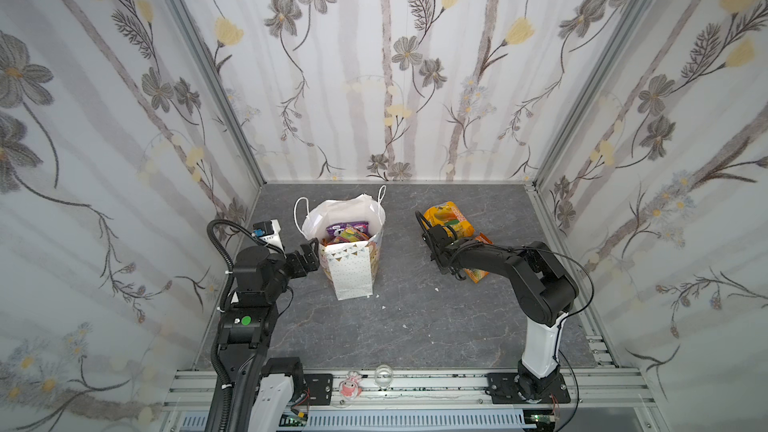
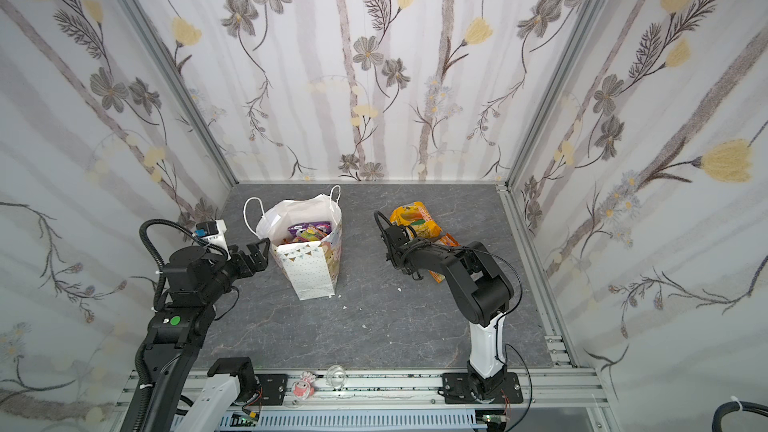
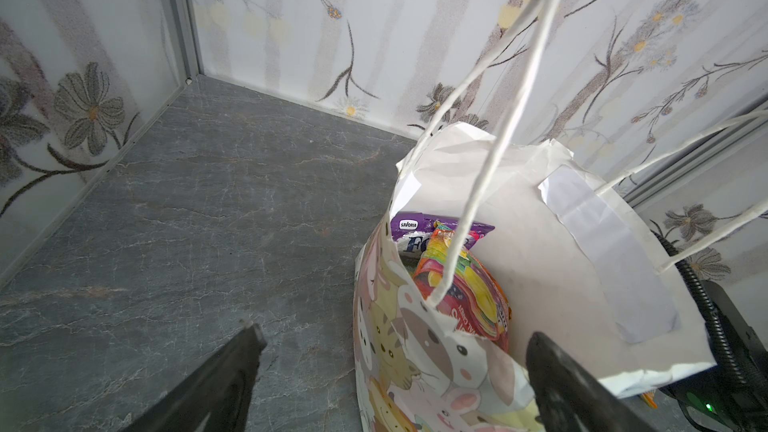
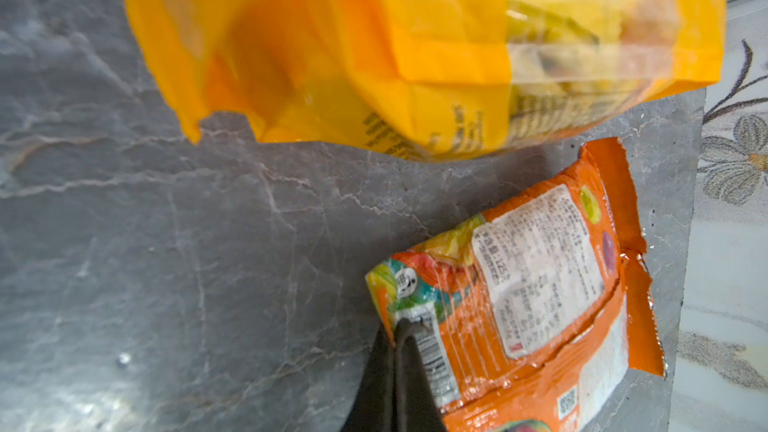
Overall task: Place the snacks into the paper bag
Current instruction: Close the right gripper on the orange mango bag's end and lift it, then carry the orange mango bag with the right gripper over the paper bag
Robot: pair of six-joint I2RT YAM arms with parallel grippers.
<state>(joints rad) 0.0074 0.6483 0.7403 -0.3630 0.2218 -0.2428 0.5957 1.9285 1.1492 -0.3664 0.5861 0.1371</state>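
The tall white paper bag [image 1: 353, 272] stands centre-left in both top views, with a crinkly purple packet [image 3: 415, 228] and a multicoloured packet [image 3: 469, 284] inside. To its right we see a puffy yellow-orange pouch [image 1: 451, 218] and a flat glossy orange packet [image 4: 540, 284]. The right gripper [image 4: 397, 328] is pressed together at that packet's corner, perhaps pinching film. The left gripper [image 1: 311, 257] gapes astride the bag's rim.

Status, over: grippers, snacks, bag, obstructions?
Left gripper open at rim of white paper bag. Right gripper shut on corner of flat orange plastic packet. Puffy yellow packet beside it, unbagged. No obstruction seen.
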